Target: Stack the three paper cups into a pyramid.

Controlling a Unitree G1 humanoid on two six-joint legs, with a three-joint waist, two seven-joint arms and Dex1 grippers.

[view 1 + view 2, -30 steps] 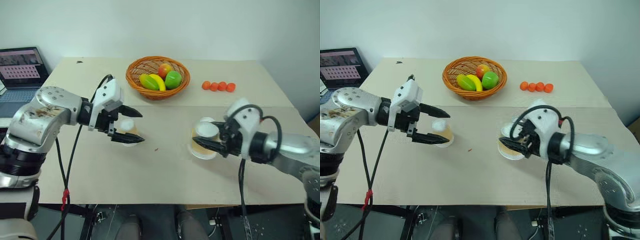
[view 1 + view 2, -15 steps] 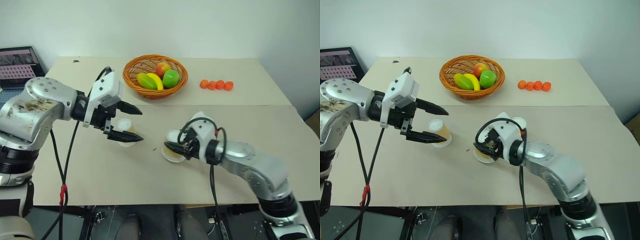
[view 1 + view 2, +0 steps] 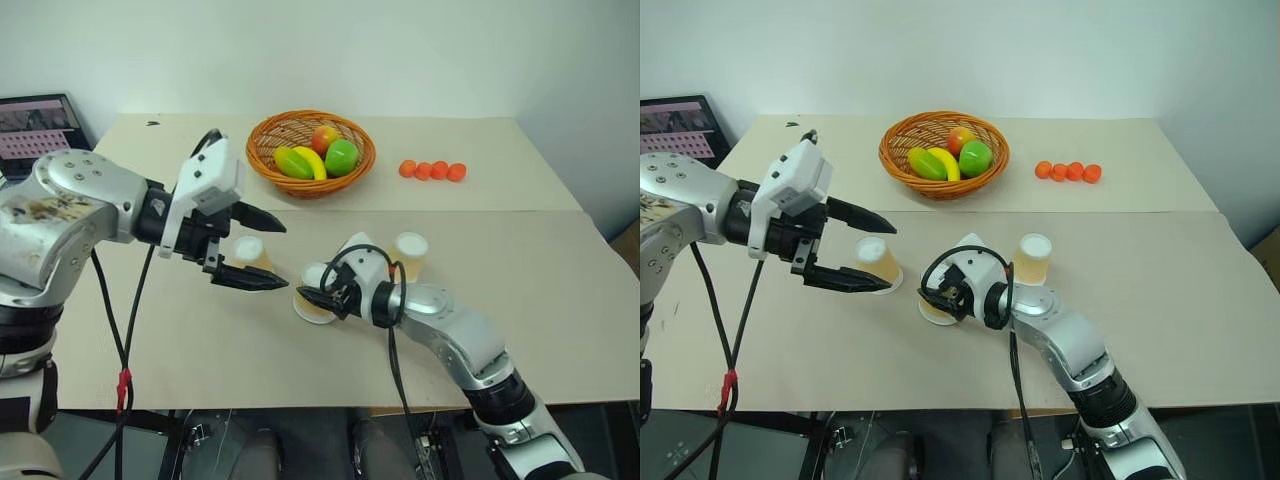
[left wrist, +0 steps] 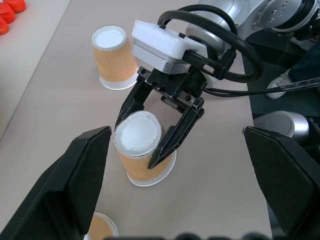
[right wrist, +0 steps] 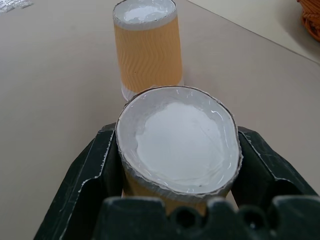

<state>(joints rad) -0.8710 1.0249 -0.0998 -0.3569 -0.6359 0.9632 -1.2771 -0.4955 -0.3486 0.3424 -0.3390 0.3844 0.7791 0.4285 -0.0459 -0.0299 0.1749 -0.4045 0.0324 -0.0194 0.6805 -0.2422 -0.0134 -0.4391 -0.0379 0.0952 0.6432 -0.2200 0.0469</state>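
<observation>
Three paper cups stand upside down on the table [image 3: 520, 300], none stacked: the middle cup [image 3: 312, 297] is pinched by the right pincer [image 3: 318, 299], the left cup [image 3: 250, 258] sits just beside the left pincer [image 3: 268, 255], whose fingers are spread wide, and the right cup [image 3: 410, 255] stands free.

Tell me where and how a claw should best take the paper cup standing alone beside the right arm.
Grip the lone cup across its side wall, about mid-height, probably coming level from its right. It stands upside down, closed base up, wide rim on the table, so the top offers no edge to pinch.
</observation>
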